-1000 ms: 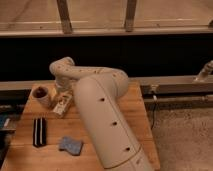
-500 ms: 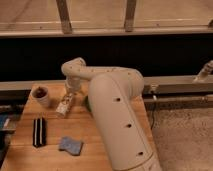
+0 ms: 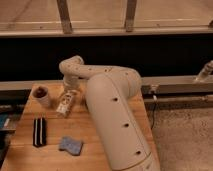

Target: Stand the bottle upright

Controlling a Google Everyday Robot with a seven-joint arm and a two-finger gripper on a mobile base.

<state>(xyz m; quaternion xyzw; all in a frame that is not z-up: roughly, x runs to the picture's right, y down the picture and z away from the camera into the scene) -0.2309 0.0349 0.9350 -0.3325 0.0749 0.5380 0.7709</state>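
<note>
Single camera view, looking down on a light wooden bench (image 3: 54,123) set before a dark horizontal wall band (image 3: 160,55) and a grey metal rail (image 3: 175,82).

The large white robot arm (image 3: 116,117) rises from the lower right, bends at a rounded elbow near the rear edge of the bench and points downward to its end effector (image 3: 68,95). The end effector hangs low over the rear left part of the bench with its jaws spread apart and released, so nothing is clamped. It sits at the upper end of the small slim cream-white bottle with a pale printed label (image 3: 63,107). Whether it touches the bottle cannot be told.

The bottle lies on its side on the bench, set diagonally with its far end toward the end effector and its near end toward the lower left. It lies between the arm on its right and a short white cup with a dark reddish inside (image 3: 42,95) on its left, which stands upright just beside it.

Nearer the camera, a flat black object with pale stripes (image 3: 39,131) lies lengthwise near the left edge. A crumpled blue-grey cloth (image 3: 71,145) rests to its right, close to the arm and well apart from the bottle.

A speckled grey floor (image 3: 186,137) shows to the right of the bench.
</note>
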